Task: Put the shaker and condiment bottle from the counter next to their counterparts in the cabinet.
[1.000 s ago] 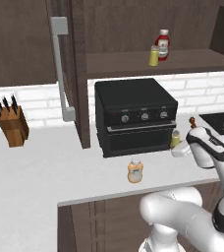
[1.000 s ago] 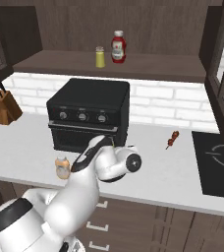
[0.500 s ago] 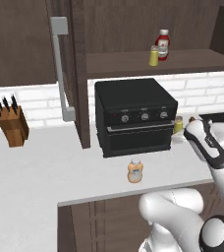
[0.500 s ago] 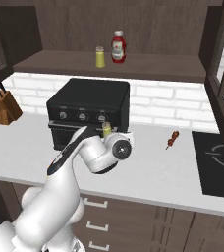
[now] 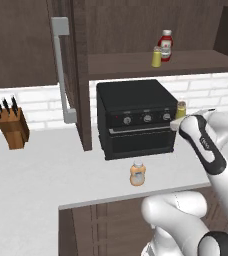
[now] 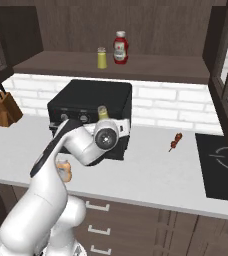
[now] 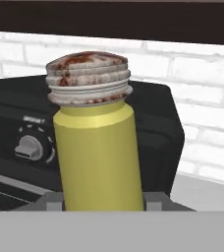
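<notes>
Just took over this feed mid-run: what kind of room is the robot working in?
A rendered home kitchen, by the look of it: a black countertop oven on a white counter, a knife block by the brick backsplash, and an open wall cabinet holding condiments.

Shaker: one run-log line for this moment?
gripper: shut on shaker, upright, lifted beside black oven | condiment bottle: on counter | cabinet: open, twin shaker and red bottle on shelf

Black oven (image 5: pixel 136 117) at the brick wall, knife block (image 5: pixel 11 127) far left, small red-brown skewer (image 6: pixel 175 142) beside the cooktop (image 6: pixel 221 165).
</notes>
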You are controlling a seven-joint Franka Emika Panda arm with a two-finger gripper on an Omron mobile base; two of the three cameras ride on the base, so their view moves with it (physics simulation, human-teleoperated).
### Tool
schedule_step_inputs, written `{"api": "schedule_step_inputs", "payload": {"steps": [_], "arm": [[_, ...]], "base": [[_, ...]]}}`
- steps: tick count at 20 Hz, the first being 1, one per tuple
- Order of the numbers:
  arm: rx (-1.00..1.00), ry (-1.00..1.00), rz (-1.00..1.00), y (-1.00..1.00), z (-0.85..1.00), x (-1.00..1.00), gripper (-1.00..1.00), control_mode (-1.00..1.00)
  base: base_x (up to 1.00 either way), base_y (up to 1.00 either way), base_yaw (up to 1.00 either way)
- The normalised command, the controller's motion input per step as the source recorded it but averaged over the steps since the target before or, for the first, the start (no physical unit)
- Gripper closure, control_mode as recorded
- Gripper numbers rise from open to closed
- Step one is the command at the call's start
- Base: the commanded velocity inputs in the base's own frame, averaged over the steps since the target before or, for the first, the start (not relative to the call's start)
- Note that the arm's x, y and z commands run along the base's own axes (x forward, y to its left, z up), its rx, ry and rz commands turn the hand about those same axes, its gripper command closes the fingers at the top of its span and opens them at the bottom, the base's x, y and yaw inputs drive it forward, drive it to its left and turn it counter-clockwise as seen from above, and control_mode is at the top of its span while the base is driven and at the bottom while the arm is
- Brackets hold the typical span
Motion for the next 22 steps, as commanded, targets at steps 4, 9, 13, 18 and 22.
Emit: {"api": "schedule_step_inputs", "payload": {"steps": [4,9,13,18,22], "arm": [[0.00,-0.08,-0.12,0.17,0.70,0.00,1.00,-1.00],[0.00,-0.08,-0.12,0.15,0.67,0.00,1.00,-1.00],[0.00,-0.07,-0.11,0.15,0.61,0.00,1.00,-1.00],[0.00,-0.05,-0.11,0.18,0.55,-0.17,1.00,-1.00],[0.05,0.00,-0.13,0.22,0.41,-0.46,1.00,-1.00]], "base": [[0.00,0.00,0.00],[0.00,0.00,0.00],[0.00,0.00,0.00],[0.00,0.00,0.00],[0.00,0.00,0.00]]}}
